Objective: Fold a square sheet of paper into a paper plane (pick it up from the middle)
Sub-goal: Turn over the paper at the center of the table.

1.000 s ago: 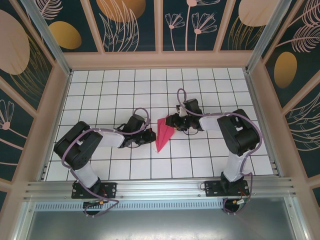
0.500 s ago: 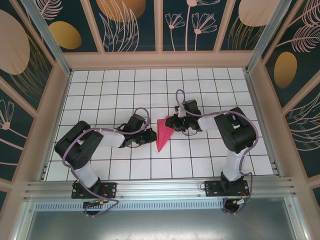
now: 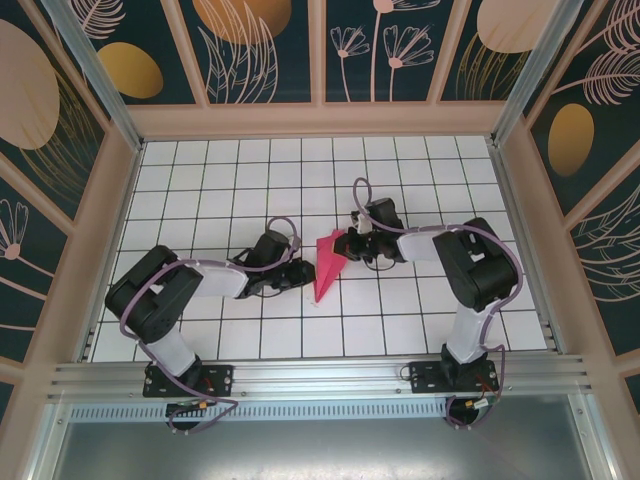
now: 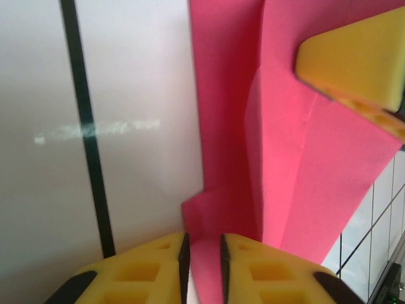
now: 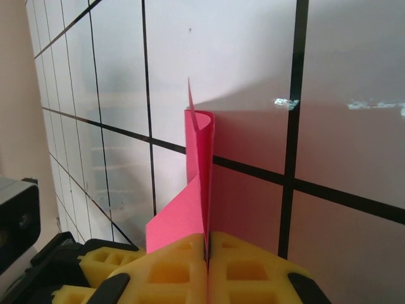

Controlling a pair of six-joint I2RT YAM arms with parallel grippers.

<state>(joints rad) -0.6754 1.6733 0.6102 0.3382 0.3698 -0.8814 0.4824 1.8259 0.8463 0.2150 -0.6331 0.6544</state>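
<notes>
Paper plane point(image 3: 325, 266), centre of tabletop point(image 3: 220, 180): right gripper point(image 5: 207, 244) clamping its fold, left gripper point(image 4: 202, 248) sitting slightly apart; keeping layers aligned advisable

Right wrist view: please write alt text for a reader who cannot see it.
The yellow foam right end effector is shut on a folded magenta-pink paper sheet, which extends away from it, seen nearly edge-on. Behind the paper lies a white tiled table with black grid lines.
</notes>
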